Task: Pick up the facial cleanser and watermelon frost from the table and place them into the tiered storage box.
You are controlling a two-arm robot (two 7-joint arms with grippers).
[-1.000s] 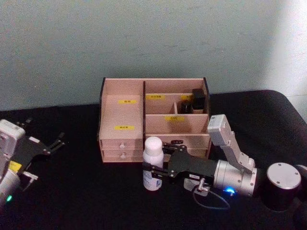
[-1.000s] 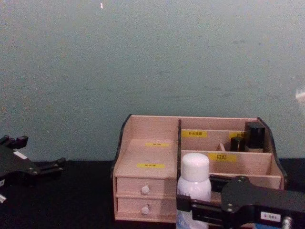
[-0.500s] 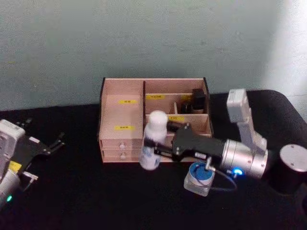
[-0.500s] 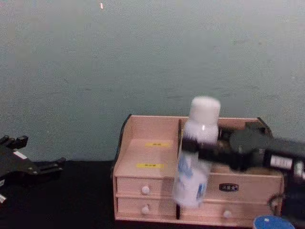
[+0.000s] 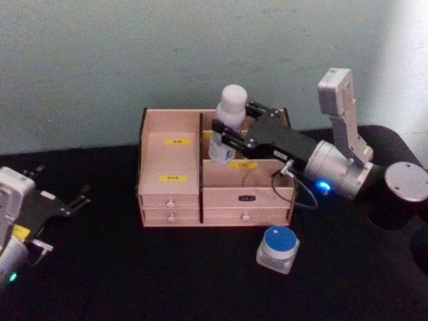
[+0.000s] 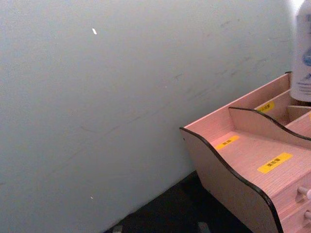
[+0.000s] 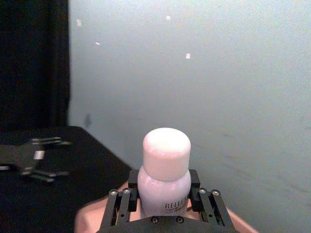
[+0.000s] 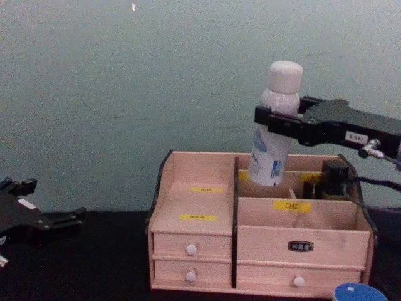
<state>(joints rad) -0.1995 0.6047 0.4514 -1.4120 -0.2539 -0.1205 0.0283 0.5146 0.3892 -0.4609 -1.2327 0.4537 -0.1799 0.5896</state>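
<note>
Lifted off the table (image 5: 134,281) since a second ago and now hanging tilted over the back right compartments of the wooden box (image 5: 170,160), clamped mid-body in the right gripper (image 5: 221,137): white bottle (image 5: 231,103). Probably light, rigid, slick plastic; best squeezed at the waist. Blue-lidded jar (image 5: 278,246) waiting on the table in front. Left gripper (image 5: 63,207) parked far left, fingers spread.

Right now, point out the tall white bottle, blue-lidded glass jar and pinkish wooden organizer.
Tall white bottle (image 8: 268,160): chest view, lettered body.
Blue-lidded glass jar (image 5: 279,238): head view, lid.
Pinkish wooden organizer (image 5: 167,160): head view, left shelf.

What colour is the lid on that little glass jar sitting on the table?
Blue. The jar lid shows best in the head view.
</note>
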